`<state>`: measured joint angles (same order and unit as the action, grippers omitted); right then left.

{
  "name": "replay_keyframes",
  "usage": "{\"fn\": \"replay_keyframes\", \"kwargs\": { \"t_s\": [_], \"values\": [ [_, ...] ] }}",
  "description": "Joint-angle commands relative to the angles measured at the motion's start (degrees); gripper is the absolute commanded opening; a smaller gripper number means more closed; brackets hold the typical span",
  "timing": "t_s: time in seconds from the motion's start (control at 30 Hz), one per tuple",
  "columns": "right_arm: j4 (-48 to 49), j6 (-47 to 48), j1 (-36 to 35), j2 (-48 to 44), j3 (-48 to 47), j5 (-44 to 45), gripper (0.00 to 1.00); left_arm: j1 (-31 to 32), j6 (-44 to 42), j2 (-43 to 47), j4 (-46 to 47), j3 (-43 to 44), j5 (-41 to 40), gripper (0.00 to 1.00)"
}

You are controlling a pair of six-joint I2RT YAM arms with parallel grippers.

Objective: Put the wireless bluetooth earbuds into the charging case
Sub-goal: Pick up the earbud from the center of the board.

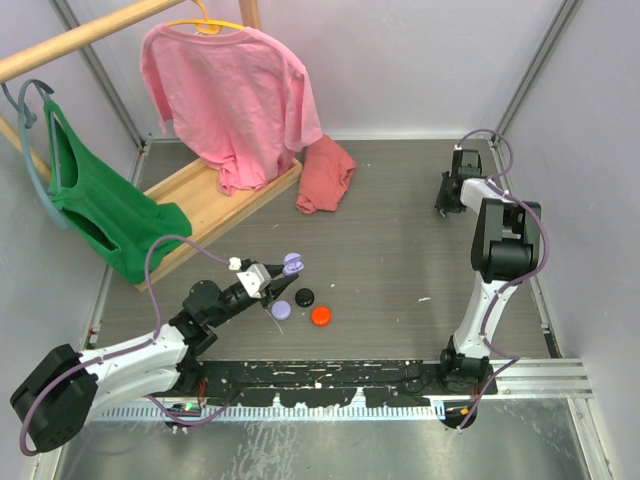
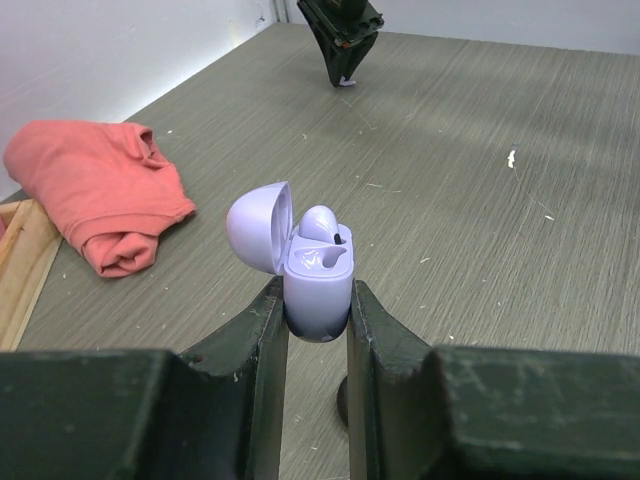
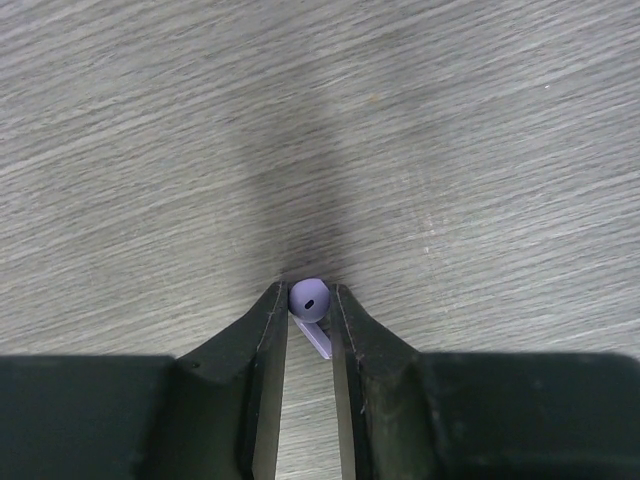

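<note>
My left gripper (image 1: 276,274) is shut on the lavender charging case (image 2: 318,285), holding it above the table with its lid (image 2: 258,228) flipped open to the left. One lavender earbud (image 2: 320,222) sits in a socket of the case. In the top view the case (image 1: 291,264) shows at the left arm's tip. At the far right of the table my right gripper (image 3: 310,302) is shut on a second lavender earbud (image 3: 310,296), its stem pointing back between the fingers, close over the table surface. That gripper (image 2: 345,72) also appears far off in the left wrist view.
Three round pucks lie just past the left gripper: lavender (image 1: 282,309), black (image 1: 304,296) and orange-red (image 1: 321,316). A crumpled salmon cloth (image 1: 326,175) lies at the back. A wooden rack (image 1: 215,205) with a pink shirt (image 1: 228,90) and a green shirt (image 1: 100,210) fills the back left.
</note>
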<state>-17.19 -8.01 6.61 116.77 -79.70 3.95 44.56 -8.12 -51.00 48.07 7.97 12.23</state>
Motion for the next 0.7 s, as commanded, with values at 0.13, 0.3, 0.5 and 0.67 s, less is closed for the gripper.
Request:
{"fn": "replay_keyframes", "kwargs": {
  "t_s": [0.13,0.3,0.5,0.67],
  "values": [
    [-1.49,-1.73,-1.23,-6.6,6.28,-3.79,0.22,0.18,0.03,0.26,2.17,1.46,0.34,0.02],
    [-1.82,-3.27,-4.58,-12.74,11.83,-6.08,0.22,0.13,0.02,0.37,2.01,1.44,0.41,0.02],
    [-3.64,-4.17,-11.62,-19.09,17.16,-7.56,0.22,0.15,0.03,0.66,1.93,1.46,0.43,0.02],
    [-4.62,-6.66,-18.32,-23.08,20.13,-7.84,0.23,0.13,0.03,0.66,1.86,1.44,0.51,0.02]
  ]
}}
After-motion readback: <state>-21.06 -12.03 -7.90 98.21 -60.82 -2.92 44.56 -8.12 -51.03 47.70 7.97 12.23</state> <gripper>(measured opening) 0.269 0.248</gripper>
